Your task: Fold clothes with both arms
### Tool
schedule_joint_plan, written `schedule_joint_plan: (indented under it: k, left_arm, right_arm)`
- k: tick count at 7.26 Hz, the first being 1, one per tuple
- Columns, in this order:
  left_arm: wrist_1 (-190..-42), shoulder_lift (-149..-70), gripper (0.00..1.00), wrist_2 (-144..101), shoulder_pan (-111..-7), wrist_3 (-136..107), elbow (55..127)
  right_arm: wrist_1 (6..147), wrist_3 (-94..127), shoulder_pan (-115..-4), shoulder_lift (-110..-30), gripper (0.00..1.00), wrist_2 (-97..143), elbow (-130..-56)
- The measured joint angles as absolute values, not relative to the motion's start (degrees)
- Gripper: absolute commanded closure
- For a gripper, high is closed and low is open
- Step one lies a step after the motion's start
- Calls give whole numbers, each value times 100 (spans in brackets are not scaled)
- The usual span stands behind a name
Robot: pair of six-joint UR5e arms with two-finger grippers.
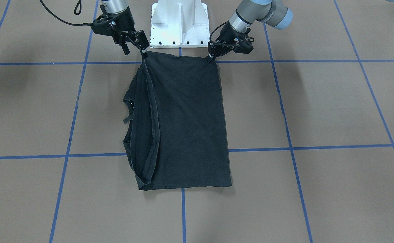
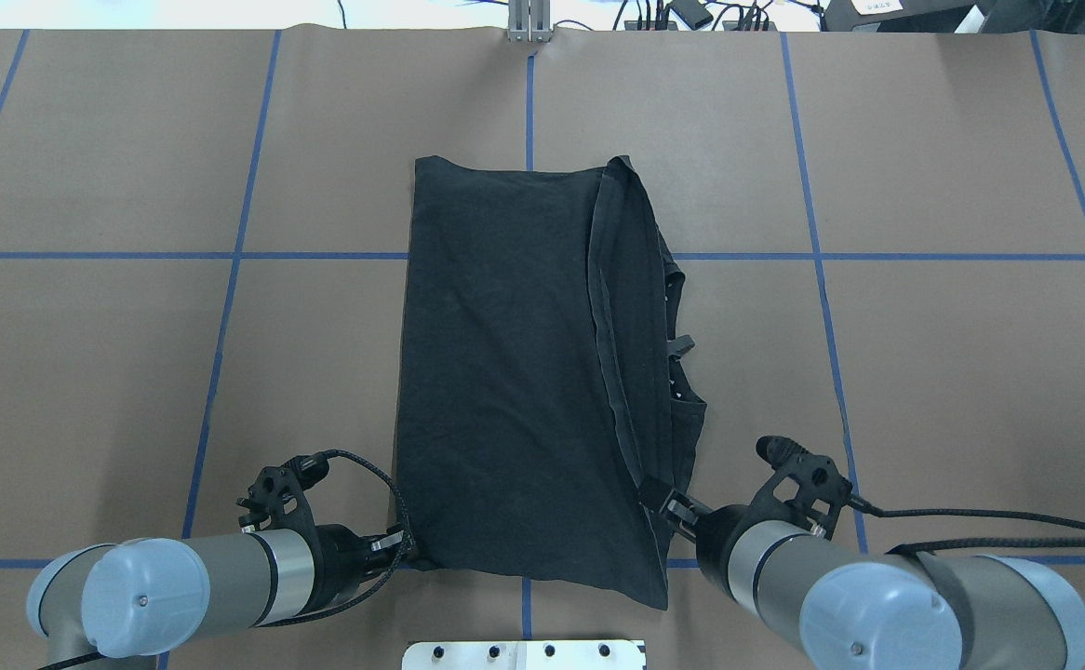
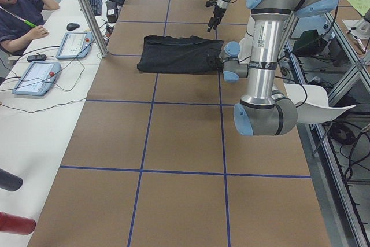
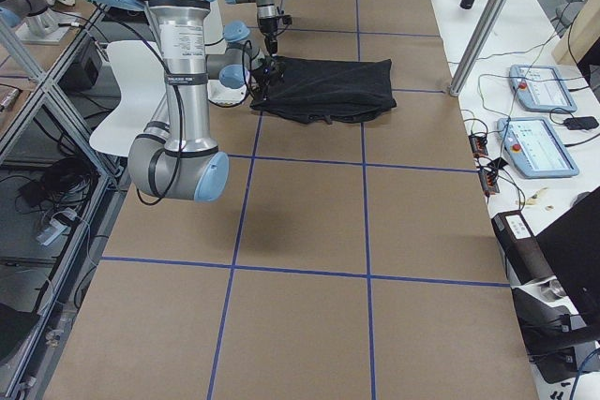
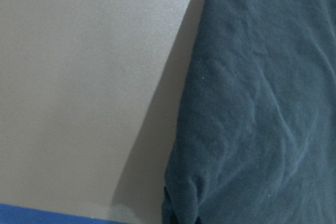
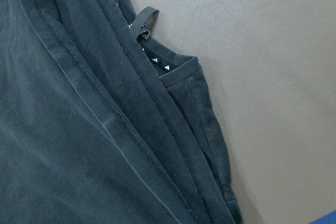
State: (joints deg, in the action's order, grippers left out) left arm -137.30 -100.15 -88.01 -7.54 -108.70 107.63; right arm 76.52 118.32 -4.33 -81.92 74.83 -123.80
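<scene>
The left pincer (image 1: pixel 211 58) pinches a robot-side corner of the lengthwise-folded black T-shirt (image 1: pixel 183 125); the right pincer is still open near the other. Next, probably: close the right pincer on its corner.

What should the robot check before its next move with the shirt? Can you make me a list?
1. Place of left end effector, at the near left corner of the shirt: ok.
2. Place of right end effector, at the shirt's near edge on the other side: ok.
3. Both pinching cloth: not ok; only the left is.
4. Shirt smooth: not ok; layers and collar bunch out on the robot's right.
5. Far edge flat on table: ok.
</scene>
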Motion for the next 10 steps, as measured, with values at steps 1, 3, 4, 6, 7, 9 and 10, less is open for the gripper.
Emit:
schedule_joint_plan:
  k: [1,3,4,6,7,9,10]
  left_arm:
    - [-13729,-10010,100,-8807,-755,-10866,10785]
    - [-13729,-10003,100,-8809,-755,-10864,10792]
    - [-13729,-10004,100,-8805,-751,-10863,10793]
    - [-13734,-10018,100,-8793,-748,-10863,10796]
    - [-13736,-10027,100,-8791,-744,-10863,10802]
    - [-13737,-10035,100,-8789,-744,-10863,10808]
    - [-13737,-10036,100,-8789,-746,-10863,10813]
  right_arm:
    - [7653,11834,-260,-8188,1,7334,-12243]
    - [7647,11812,-92,-8165,1,7174,-12022]
    - [7647,11740,-72,-8146,1,7120,-11929]
    - [7646,11464,-85,-8111,1,7008,-11810]
    - [7646,11366,-105,-8089,2,6987,-11768]
    - [7648,11246,-201,-7798,2,6969,-11515]
    - [7650,11203,-262,-7625,2,6970,-11368]
